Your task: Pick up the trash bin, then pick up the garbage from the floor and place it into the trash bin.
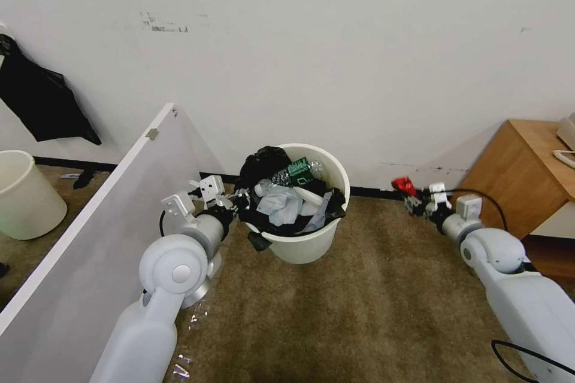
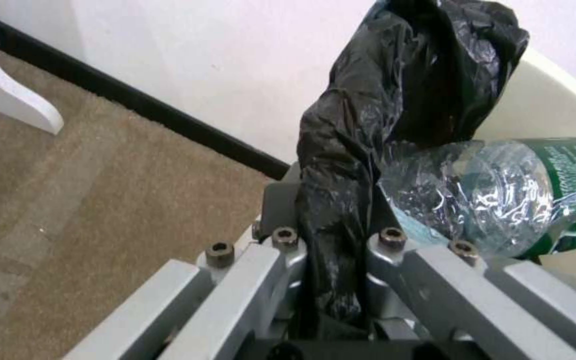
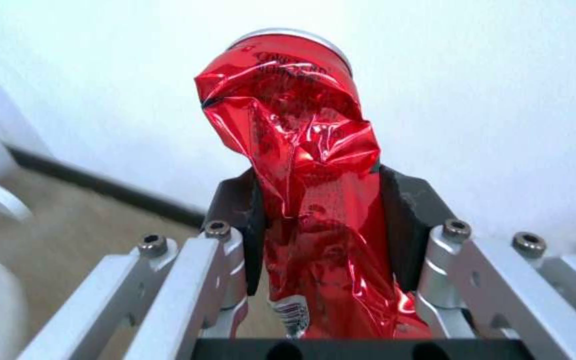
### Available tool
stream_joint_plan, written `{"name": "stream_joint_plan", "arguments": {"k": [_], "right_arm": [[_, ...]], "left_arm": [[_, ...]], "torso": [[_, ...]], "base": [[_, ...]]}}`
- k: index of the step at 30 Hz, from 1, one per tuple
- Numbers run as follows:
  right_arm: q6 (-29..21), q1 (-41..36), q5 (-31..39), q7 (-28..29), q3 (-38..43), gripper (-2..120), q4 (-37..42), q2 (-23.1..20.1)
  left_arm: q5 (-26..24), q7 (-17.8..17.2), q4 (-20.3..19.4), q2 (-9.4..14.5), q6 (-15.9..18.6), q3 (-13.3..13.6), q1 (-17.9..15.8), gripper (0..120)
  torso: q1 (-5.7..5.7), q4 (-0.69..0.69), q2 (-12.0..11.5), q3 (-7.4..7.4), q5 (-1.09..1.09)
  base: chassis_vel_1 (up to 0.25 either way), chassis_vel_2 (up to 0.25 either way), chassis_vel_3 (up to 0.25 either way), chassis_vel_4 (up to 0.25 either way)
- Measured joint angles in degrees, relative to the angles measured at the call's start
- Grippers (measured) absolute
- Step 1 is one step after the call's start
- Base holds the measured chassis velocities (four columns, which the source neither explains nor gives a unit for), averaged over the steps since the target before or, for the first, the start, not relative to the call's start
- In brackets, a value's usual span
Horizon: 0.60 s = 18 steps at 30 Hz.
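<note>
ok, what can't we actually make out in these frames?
- Trash bin bottom contents: head view, buried under piled litter.
- Crushed red can lower end: right wrist view, behind the right gripper body.
- Left gripper pad contact on black bag: left wrist view, bag covers it.

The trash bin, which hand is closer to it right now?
Left. The left hand is at the trash bin, shut on its black bag at the rim. The right hand is off to the bin's right, apart from it, holding a crushed red can.
</note>
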Motion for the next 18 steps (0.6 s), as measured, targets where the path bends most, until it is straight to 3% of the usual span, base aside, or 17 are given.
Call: {"name": "stream_joint_plan", "arguments": {"k": [10,18], "right_arm": [[2.6,0.1,2.7,0.5,0.2,33,11.5,-0.2],[12.1,0.4,6.9,-9.8,-0.7,33,16.9,-2.4]], "left_arm": [[-0.1,-0.2,-0.2,0.2,0.1,0.3,0.4,5],[-0.4,-0.5,-0.2,0.8,0.1,2.0,0.2,5]], "torso": [[0.0,-0.01,0.0,0.0,-0.01],[0.0,-0.01,0.0,0.0,0.0]], "base": [[0.0,0.0,0.0,0.0],[0.0,0.0,0.0,0.0]]}}
